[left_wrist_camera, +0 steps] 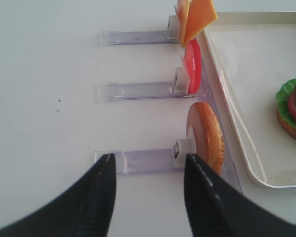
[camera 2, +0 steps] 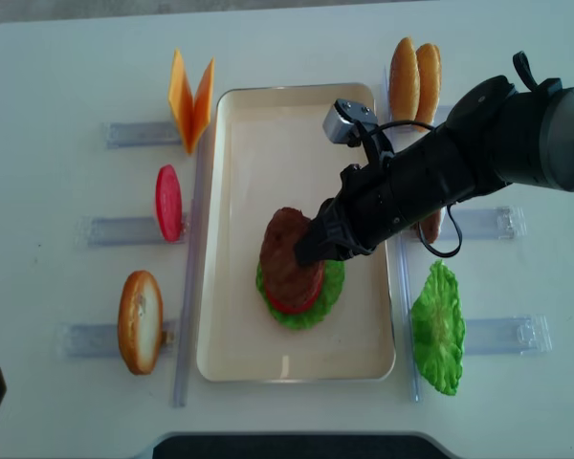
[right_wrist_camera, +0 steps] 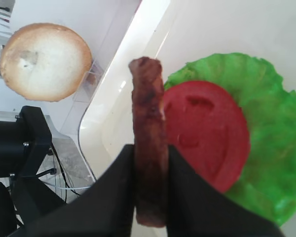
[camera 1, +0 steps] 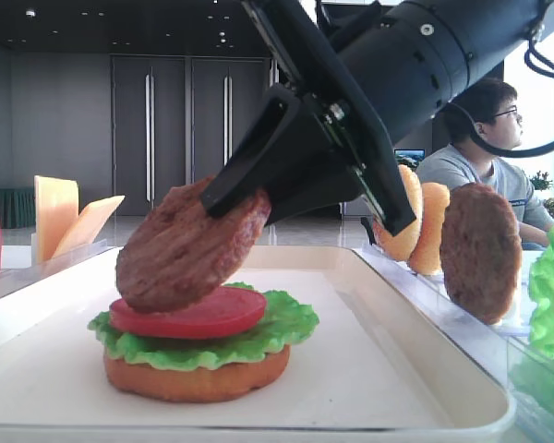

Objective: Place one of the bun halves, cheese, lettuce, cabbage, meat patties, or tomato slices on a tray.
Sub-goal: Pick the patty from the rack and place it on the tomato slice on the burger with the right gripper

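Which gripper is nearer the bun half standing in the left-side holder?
Left. The left gripper hovers just beside that bun half; the right gripper is across over the tray, gripping a meat patty.

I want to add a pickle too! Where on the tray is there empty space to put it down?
The tray is bare at its far end, between the cheese and the two buns, and a little near its front rim. The middle is crowded: the burger stack, with the meat patty in the right end effector over it.
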You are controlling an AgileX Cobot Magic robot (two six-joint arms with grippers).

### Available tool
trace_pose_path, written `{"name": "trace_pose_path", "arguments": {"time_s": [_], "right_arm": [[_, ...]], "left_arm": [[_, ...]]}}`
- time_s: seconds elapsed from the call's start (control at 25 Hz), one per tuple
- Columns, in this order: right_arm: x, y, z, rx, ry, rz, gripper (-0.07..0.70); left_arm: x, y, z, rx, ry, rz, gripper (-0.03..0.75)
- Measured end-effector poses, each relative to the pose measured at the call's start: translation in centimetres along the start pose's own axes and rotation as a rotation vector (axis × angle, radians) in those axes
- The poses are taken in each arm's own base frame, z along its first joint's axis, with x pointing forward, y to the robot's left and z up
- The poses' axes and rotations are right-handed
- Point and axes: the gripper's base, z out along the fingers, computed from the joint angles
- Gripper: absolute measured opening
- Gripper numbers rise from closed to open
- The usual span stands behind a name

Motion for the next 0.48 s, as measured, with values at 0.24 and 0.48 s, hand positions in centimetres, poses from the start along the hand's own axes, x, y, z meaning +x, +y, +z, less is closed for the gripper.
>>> {"name": "trace_pose_path", "arguments": {"time_s": [0.24,0.48], "right_arm": [[-0.01,-0.04,0.0,0.004,-0.001,-0.001,0.118],[0.02,-0.06,0.0,0.007,0.002,-0.004,0.2]], "left_arm": [[0.0,0.0,0.0,0.0,0.0,0.0,0.34],[0.0,0.0,0.0,0.0,0.0,0.0,0.339]]}}
